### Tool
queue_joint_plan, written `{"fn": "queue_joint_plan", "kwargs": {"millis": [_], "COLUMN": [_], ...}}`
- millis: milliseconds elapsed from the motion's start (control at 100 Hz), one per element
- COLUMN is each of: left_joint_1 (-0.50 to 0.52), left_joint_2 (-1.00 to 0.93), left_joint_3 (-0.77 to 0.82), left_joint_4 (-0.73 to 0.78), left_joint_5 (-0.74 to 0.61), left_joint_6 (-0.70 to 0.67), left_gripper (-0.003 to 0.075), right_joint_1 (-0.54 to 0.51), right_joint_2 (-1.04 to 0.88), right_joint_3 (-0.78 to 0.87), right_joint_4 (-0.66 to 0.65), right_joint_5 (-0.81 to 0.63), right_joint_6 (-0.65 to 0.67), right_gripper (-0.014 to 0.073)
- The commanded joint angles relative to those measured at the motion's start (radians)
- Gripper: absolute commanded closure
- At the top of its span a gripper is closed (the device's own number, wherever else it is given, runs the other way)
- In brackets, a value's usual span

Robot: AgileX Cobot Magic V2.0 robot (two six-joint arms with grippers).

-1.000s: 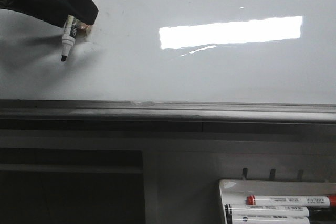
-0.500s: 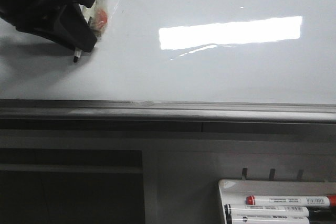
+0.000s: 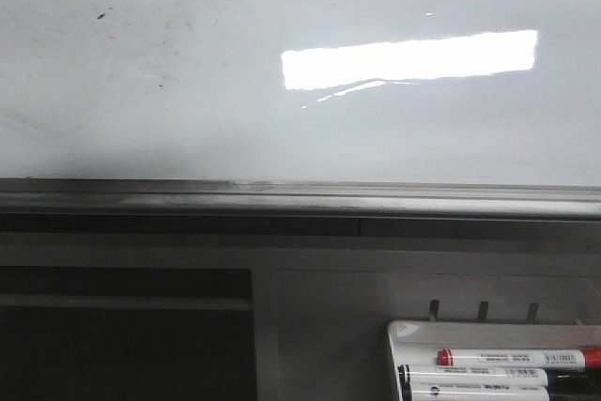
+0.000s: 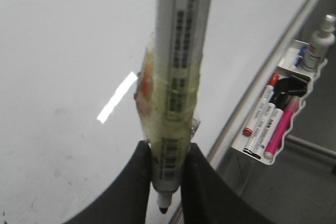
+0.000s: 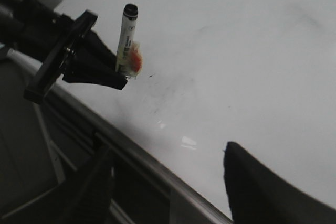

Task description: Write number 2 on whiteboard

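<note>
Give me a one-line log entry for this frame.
left gripper: shut on marker | whiteboard: no 2 | right gripper: open

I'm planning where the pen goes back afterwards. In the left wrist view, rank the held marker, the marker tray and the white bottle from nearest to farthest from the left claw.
1. Held marker: clamped between the fingers of the left claw, so it is touching.
2. Marker tray: off to the side, with several pens lying in it.
3. White bottle: standing at the tray's far end.

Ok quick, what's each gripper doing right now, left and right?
Left gripper: closed on the marker, tip clear of the whiteboard.
Right gripper: open, holding nothing.
</note>
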Motion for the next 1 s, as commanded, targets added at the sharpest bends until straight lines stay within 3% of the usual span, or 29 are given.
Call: {"fn": "queue_joint_plan", "kwargs": {"millis": [0, 290, 650, 790, 900, 990], "left_joint_1": [-0.051, -0.151, -0.17, -0.17, -0.17, -0.17], "left_joint_2": [-0.053, -0.076, -0.076, -0.076, -0.076, -0.076], "left_joint_3": [-0.029, -0.029, -0.029, -0.029, -0.029, -0.029], "left_joint_4": [0.024, 0.083, 0.083, 0.083, 0.083, 0.083], "left_joint_5": [-0.028, 0.087, 0.096, 0.096, 0.096, 0.096], "left_joint_6": [0.07, 0.177, 0.178, 0.178, 0.178, 0.177], "left_gripper": [0.0741, 0.0741, 0.0741, 0.0741, 0.0741, 0.0741], "right_joint_1": [0.022, 0.329, 0.725, 0.79, 0.789, 0.789], "right_joint_2": [0.114, 0.349, 0.531, 0.589, 0.625, 0.648], "right_joint_3": [-0.093, -0.193, -0.199, -0.199, -0.199, -0.199], "right_joint_4": [0.064, 0.011, -0.027, -0.032, -0.03, -0.03], "right_joint_5": [0.011, 0.001, -0.379, -0.511, -0.516, -0.506], "right_joint_6": [-0.081, -0.145, -0.153, -0.153, -0.153, -0.153], "right_gripper": [0.0204, 0.0204, 0.0203, 0.0203, 0.0209, 0.0275]}}
